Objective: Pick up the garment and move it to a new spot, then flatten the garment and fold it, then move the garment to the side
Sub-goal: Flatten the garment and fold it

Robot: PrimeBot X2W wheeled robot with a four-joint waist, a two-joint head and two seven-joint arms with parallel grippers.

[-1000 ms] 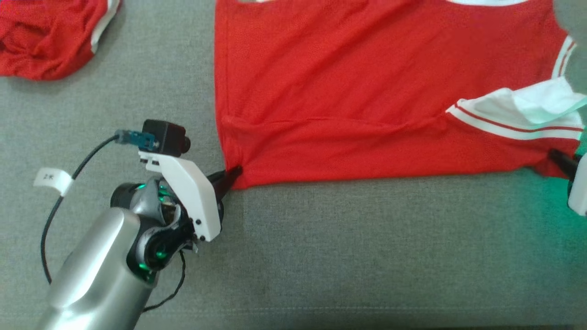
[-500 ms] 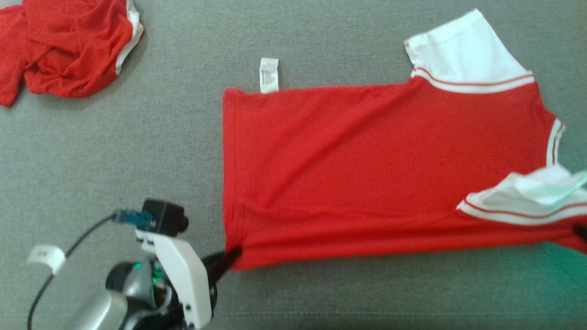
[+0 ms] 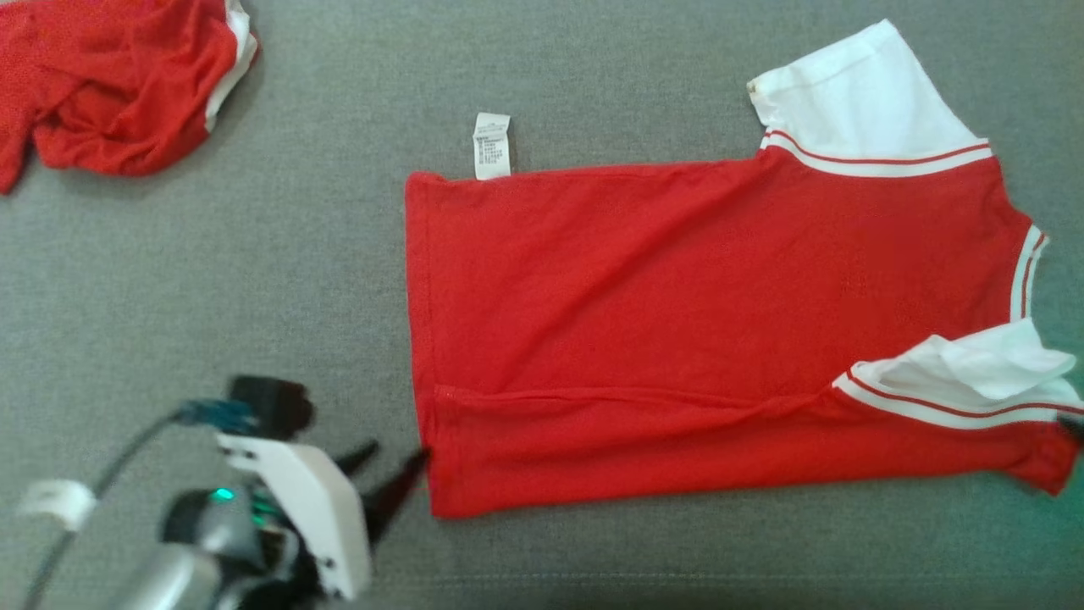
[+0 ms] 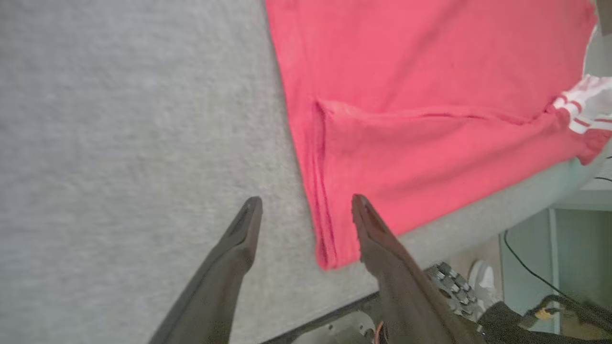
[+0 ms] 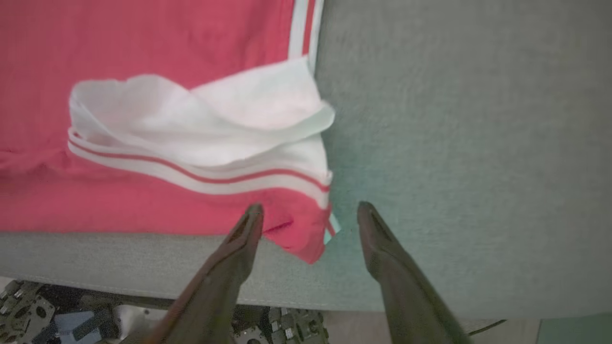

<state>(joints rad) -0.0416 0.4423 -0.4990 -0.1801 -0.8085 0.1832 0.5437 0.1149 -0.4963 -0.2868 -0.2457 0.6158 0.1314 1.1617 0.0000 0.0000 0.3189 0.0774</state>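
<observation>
Grey surface (image 3: 254, 280): garment (image 3: 677, 322) near front edge; bare stretch leftward.

A red garment (image 3: 677, 322) lies spread on the grey surface (image 3: 254, 280), with white sleeves at one and four o'clock and a white label (image 3: 492, 146) at eleven. At seven o'clock the left gripper (image 3: 396, 453) holds its fingers (image 3: 396, 491) parted, tips just beside the garment's corner. A crumpled red cloth (image 3: 118, 76) sits at ten o'clock.
</observation>
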